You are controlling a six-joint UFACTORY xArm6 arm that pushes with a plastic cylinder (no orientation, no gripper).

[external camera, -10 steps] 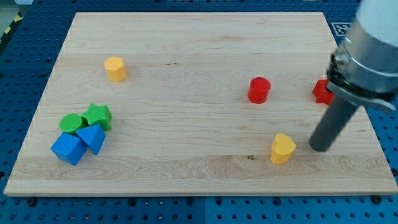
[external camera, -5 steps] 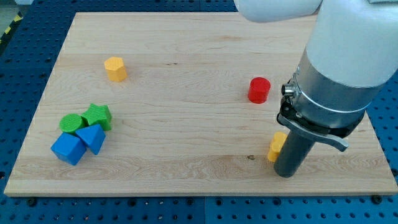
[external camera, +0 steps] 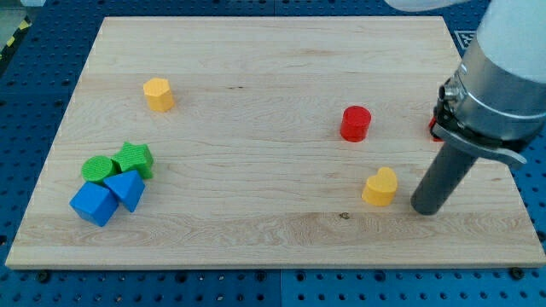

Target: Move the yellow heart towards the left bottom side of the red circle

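Observation:
The yellow heart (external camera: 380, 187) lies on the wooden board, below and a little to the right of the red circle (external camera: 355, 123). My tip (external camera: 424, 209) rests on the board just to the right of the heart, with a small gap between them. The arm's grey body covers the board's right side above the tip.
A yellow hexagon block (external camera: 158, 94) sits at the upper left. A green circle (external camera: 99, 168), a green star (external camera: 135, 159) and two blue blocks (external camera: 126, 188) (external camera: 93, 204) cluster at the lower left. A red block (external camera: 435, 128) peeks out behind the arm at the right edge.
My tip swept in against the heart's right side, then drew back to the right. The heart has slid a little left and up and turned.

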